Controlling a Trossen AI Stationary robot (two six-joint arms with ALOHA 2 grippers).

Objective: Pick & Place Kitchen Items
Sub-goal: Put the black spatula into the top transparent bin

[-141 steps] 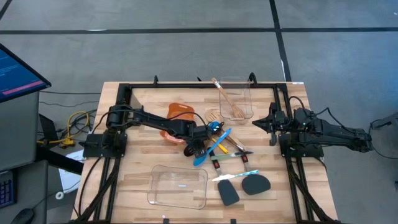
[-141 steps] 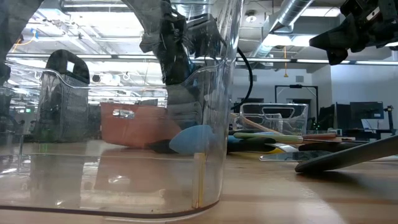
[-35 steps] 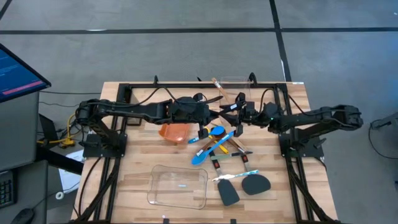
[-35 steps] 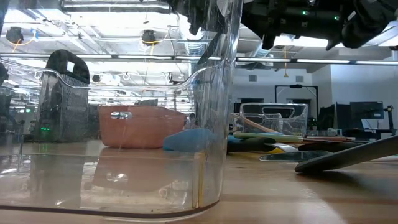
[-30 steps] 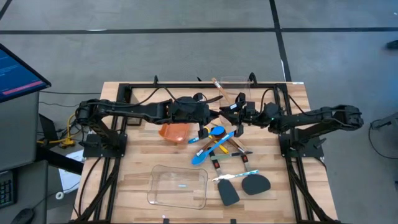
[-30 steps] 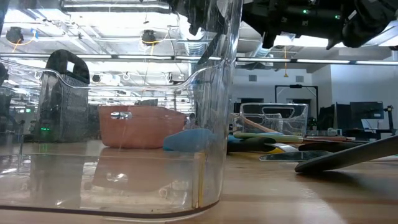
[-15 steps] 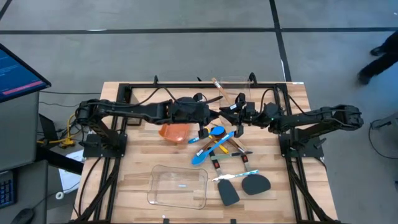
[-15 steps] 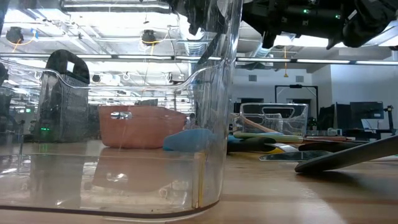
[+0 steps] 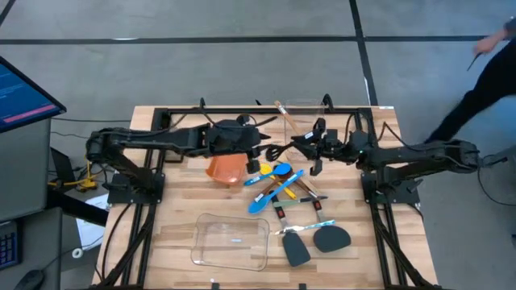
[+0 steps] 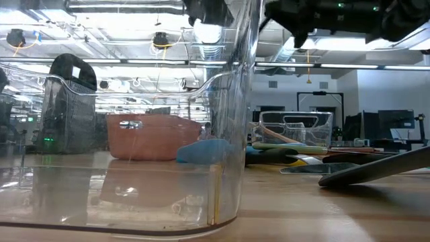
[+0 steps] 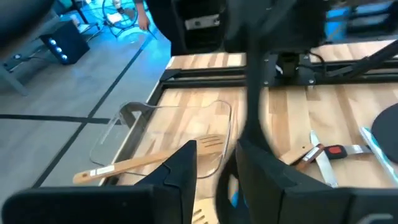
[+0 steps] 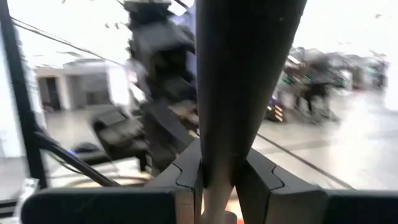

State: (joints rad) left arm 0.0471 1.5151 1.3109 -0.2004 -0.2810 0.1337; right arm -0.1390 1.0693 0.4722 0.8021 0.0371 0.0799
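The right gripper point(image 12: 219, 169) is closed on a smooth, dark, tapered tool handle point(image 12: 242, 74), held above the rear centre of the slatted wooden table point(image 9: 177, 234).

The left gripper point(image 11: 214, 171) faces it, just beside. Its 2 matte black fingers point(image 11: 180, 171) are parted by a narrow gap, with nothing seen pinched between them.

Below them, loose utensils lie crossed in a pile: a glossy blue spoon point(image 9: 266, 199), a yellow one point(image 9: 285, 191) and slim metal tools. 2 flat black spatulas point(image 9: 296, 251) lie nearer the front edge.

A slotted wooden turner point(image 11: 155, 160) leans in a clear rectangular container point(image 9: 318, 121). An orange plastic bin point(image 9: 228, 171) sits under the left arm.
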